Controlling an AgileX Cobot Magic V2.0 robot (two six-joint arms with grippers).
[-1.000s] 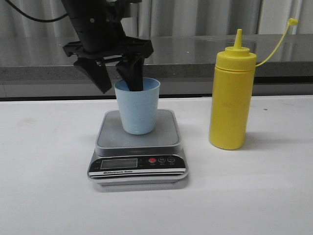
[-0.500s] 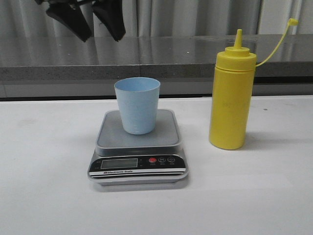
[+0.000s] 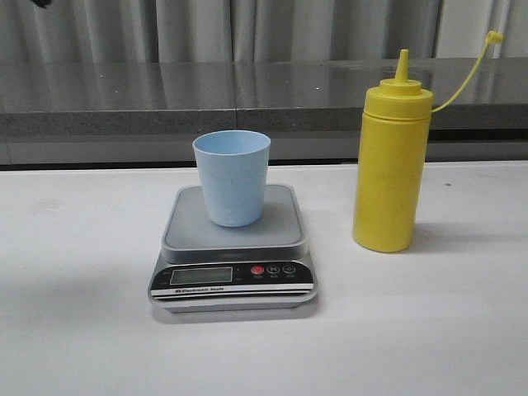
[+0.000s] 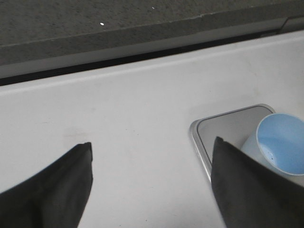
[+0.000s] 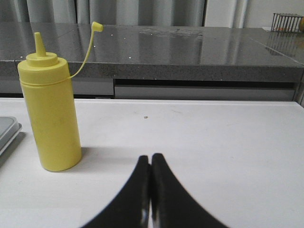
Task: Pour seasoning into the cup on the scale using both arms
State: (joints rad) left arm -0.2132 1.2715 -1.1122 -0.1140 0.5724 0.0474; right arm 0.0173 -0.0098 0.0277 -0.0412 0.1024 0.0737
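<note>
The pale blue cup stands upright on the grey platform of the scale, with nothing touching it. To its right on the white table stands the yellow seasoning bottle, nozzle bare and cap hanging on its strap. In the left wrist view my left gripper is open and empty, high over bare table beside the scale and cup. In the right wrist view my right gripper is shut on nothing, well above the table, apart from the seasoning bottle. Only a tip of my left gripper shows in the front view.
A grey stone ledge runs along the back of the white table, with a dark gap below it. A small wire basket sits far off on the ledge in the right wrist view.
My left gripper let go of the cup, rose and drew away up and to the left, almost leaving the front view. The cup stays on the scale. The bottle has not moved.
</note>
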